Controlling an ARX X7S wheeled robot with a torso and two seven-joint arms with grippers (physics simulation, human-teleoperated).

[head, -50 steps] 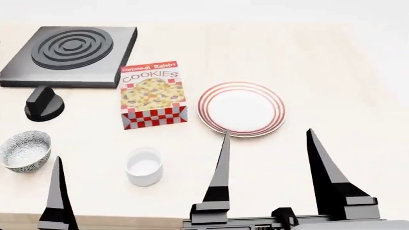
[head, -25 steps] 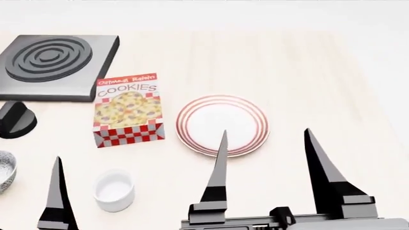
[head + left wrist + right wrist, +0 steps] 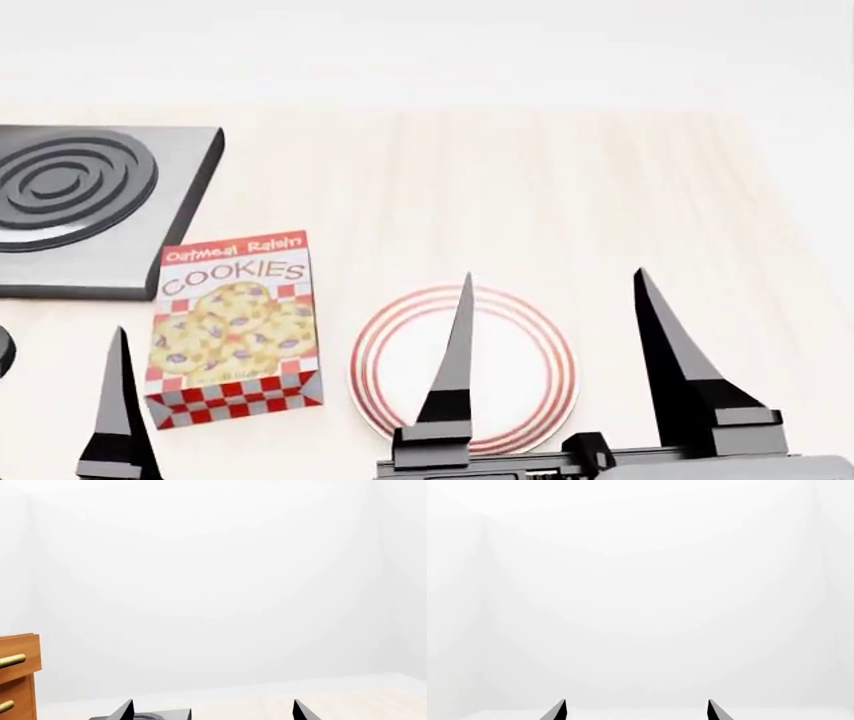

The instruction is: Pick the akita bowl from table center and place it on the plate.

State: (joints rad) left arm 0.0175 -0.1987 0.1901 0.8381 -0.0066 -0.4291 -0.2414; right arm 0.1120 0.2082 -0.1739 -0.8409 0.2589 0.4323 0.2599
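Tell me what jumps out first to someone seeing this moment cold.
The bright cookie box stands near the table's front, with the red-ringed plate close beside it on its right. The right gripper, open and empty, rises in front of the plate, and a dark ringed burner sits at far left.

Right gripper (image 3: 554, 285) jaws spread, empty; left gripper (image 3: 210, 709) jaws likewise.

I see a pale wooden table (image 3: 561, 190). The red-ringed plate (image 3: 521, 370) lies on it just beyond my right end effector (image 3: 554, 385), partly behind its fingers. The cookie box (image 3: 234, 325) lies beside the plate, between my two end effectors. The dark burner slab (image 3: 94, 205) sits farther out, beyond the left end effector (image 3: 120, 420).
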